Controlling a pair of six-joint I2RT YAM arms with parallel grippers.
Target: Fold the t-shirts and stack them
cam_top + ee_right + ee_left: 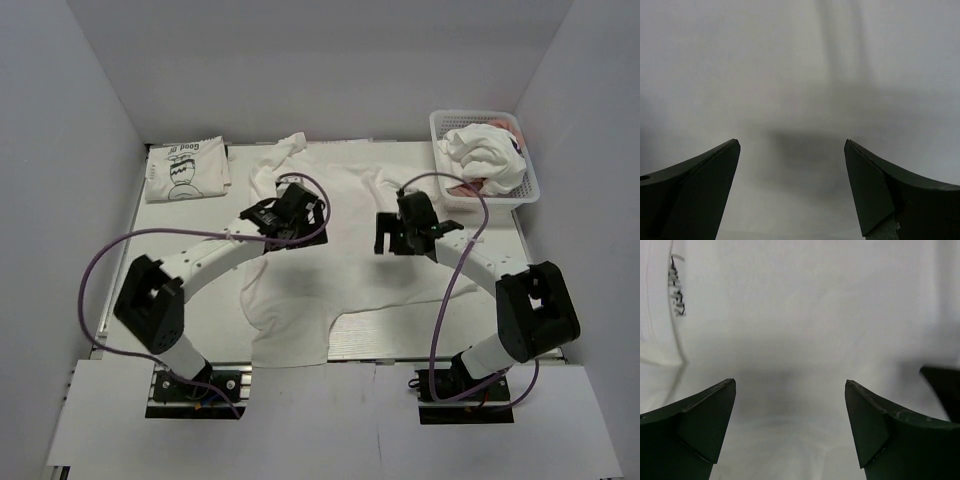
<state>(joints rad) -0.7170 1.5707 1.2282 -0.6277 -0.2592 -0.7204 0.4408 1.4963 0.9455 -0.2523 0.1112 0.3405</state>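
Note:
A white t-shirt (pixel 340 270) lies spread flat across the middle of the table, one sleeve reaching over the near edge. My left gripper (pixel 283 222) is open and empty just above its left half; the left wrist view shows plain white cloth (pixel 805 330) with a bit of black print (pixel 676 292) at upper left. My right gripper (pixel 392 236) is open and empty above its right half, over smooth white cloth (pixel 790 75). A folded white t-shirt with black cartoon and lettering (pixel 188 170) lies at the back left.
A white lattice basket (pixel 527 193) at the back right holds crumpled white shirts (pixel 487 155) with some red and pink cloth showing. White walls enclose the table on three sides. Purple cables loop off both arms.

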